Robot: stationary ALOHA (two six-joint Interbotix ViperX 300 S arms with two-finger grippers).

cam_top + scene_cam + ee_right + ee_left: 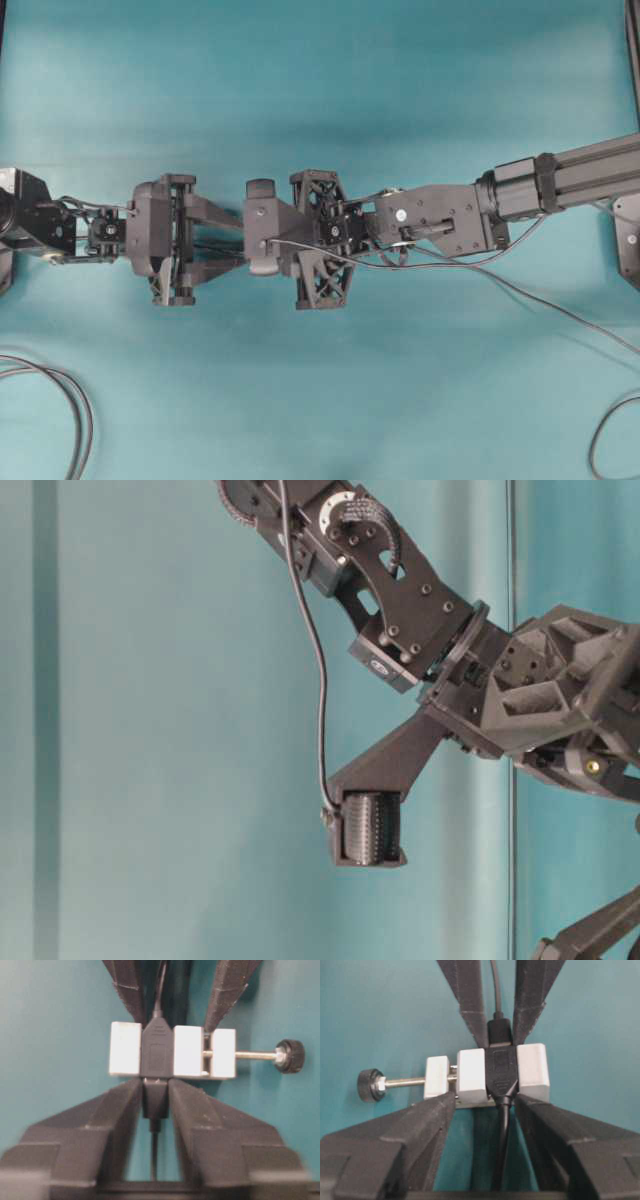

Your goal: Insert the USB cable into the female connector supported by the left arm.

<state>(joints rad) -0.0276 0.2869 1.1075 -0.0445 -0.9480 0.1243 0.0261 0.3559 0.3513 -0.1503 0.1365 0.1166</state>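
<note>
Plug of the USB cable (155,1100) sits seated in the white female connector (487,1072), midair above the teal desk (320,80). Left tool (485,1105) grasps the connector; right tool (155,1092) stands released around the plug.

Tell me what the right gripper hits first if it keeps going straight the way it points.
Probably the female connector: the right gripper points straight at this white block, with the USB cable plug between its fingers already meeting the socket. The left gripper fingers lie just beyond. Exact gap is unclear.
</note>
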